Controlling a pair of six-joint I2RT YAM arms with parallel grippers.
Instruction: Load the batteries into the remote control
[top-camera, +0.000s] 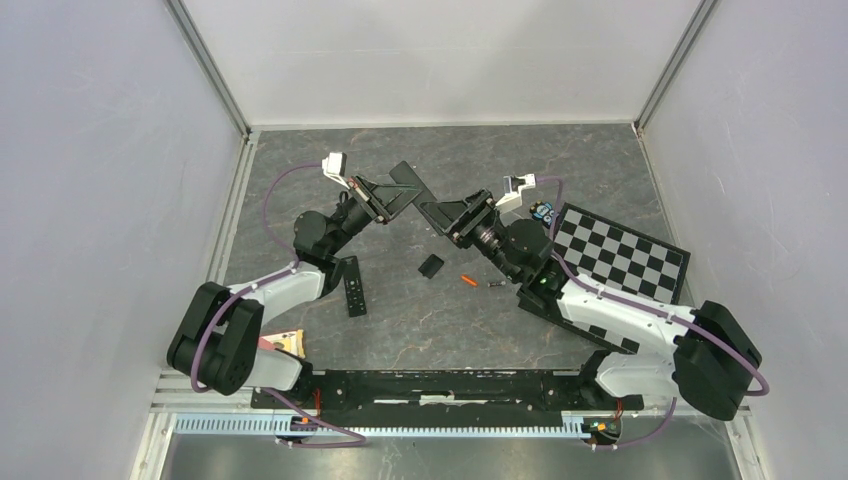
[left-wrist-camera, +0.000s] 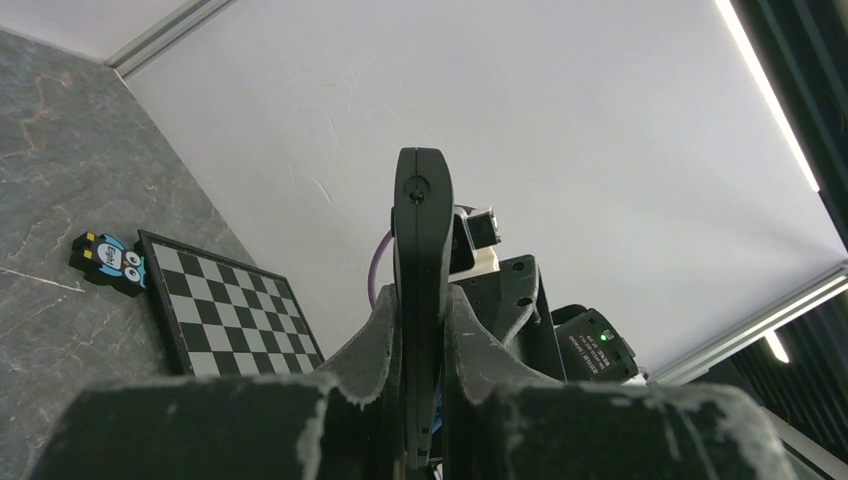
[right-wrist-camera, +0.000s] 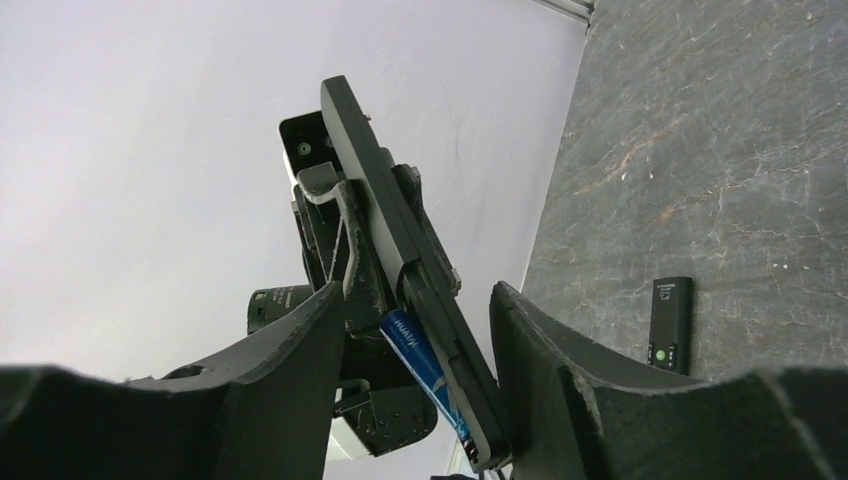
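My left gripper (left-wrist-camera: 422, 300) is shut on a black remote control (left-wrist-camera: 421, 230) and holds it edge-on in the air above the table. In the right wrist view a blue battery (right-wrist-camera: 421, 360) lies along the open back of that remote control (right-wrist-camera: 372, 190). My right gripper (right-wrist-camera: 418, 300) is open, and its fingers straddle the remote's lower end and the blue battery. From above, both grippers meet at the raised remote control (top-camera: 407, 186). An orange battery (top-camera: 466, 279) and a dark battery (top-camera: 494, 284) lie on the table, next to a small flat black cover (top-camera: 431, 265).
A second black remote (top-camera: 354, 286) lies on the table by the left arm. A checkerboard (top-camera: 620, 252) and a small owl figure (top-camera: 543, 212) sit at the right. An orange-and-white object (top-camera: 283, 342) lies near the left arm's base. Walls enclose the grey table (top-camera: 400, 330).
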